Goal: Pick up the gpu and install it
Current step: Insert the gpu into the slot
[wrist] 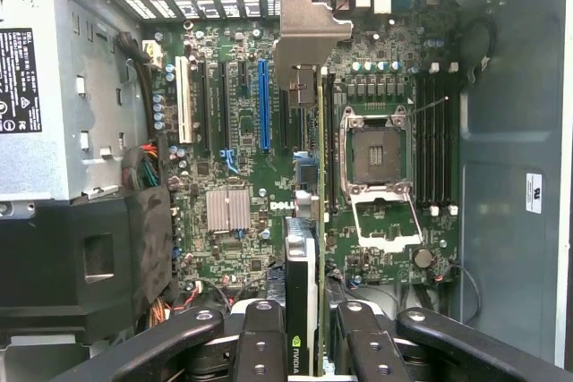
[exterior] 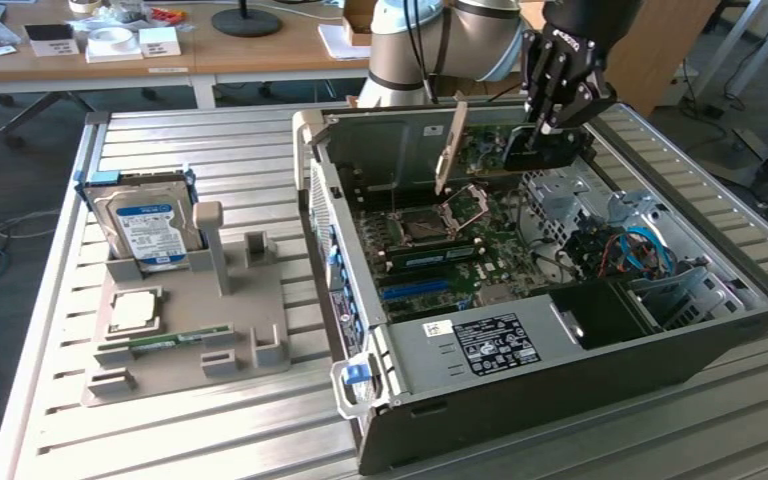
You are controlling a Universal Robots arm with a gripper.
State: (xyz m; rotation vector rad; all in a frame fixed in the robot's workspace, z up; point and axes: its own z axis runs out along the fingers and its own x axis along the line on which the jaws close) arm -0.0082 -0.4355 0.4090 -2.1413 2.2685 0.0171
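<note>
claw [wrist: 306,346] grips gpu [wrist: 301,261] over motherboard [wrist: 235,131], cpu socket [wrist: 378,151] just beside.

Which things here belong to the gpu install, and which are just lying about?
In use: gpu, held in the claw; open computer case.
Lying about: hard drive, processor chip, memory stick, all on the grey holder.

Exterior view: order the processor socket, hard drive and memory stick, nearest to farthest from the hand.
1. Processor socket, in the case below the hand.
2. Hard drive, upright on the tray.
3. Memory stick, flat on the tray's near half.
</note>
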